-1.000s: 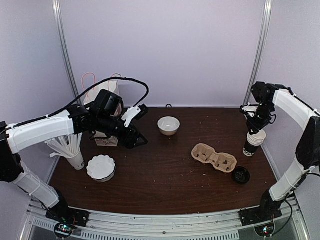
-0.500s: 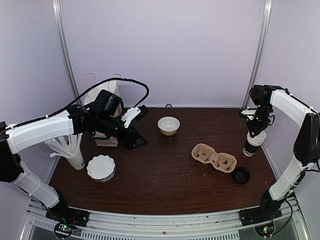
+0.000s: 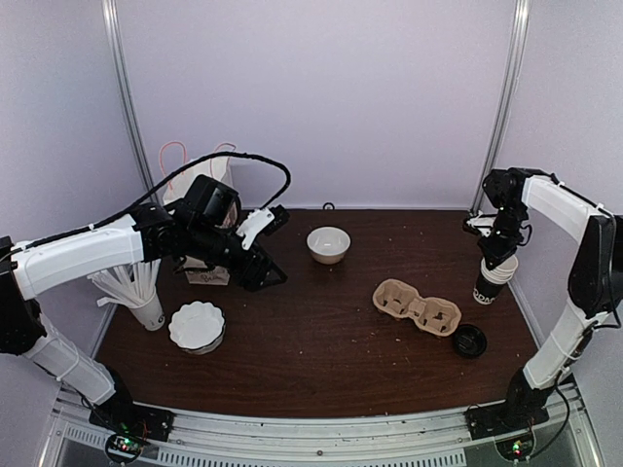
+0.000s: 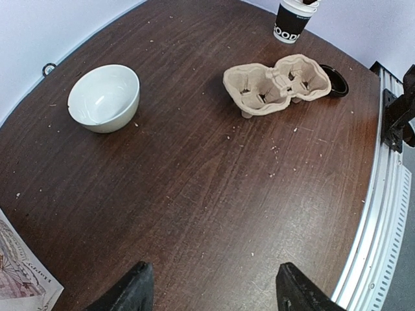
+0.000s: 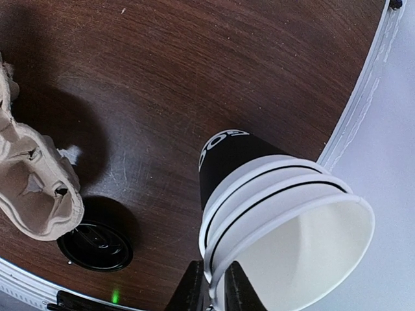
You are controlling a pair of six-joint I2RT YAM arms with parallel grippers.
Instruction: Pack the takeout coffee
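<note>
No lidded takeout coffee shows. A stack of lidless black cups with white rims (image 3: 494,275) stands at the table's right edge, also in the right wrist view (image 5: 259,188) and left wrist view (image 4: 292,23). My right gripper (image 3: 498,251) (image 5: 216,291) is shut on the rim of the top cup, one finger inside and one outside. A loose black lid (image 3: 469,341) (image 5: 97,243) lies on the table in front of the stack. My left gripper (image 3: 265,277) (image 4: 211,291) is open and empty above the table's left part. The white bag (image 3: 200,165) stands behind the left arm, mostly hidden.
A brown pulp carrier (image 3: 417,306) (image 4: 275,84) lies right of centre. A white bowl (image 3: 328,244) sits at the back middle. A cup of white sticks (image 3: 136,292) and a fluted white dish (image 3: 197,326) stand at the left. The table's edge runs close to the cup stack.
My right wrist has shifted slightly left and down at the cup stack, still on the rim. The left arm has barely moved.
</note>
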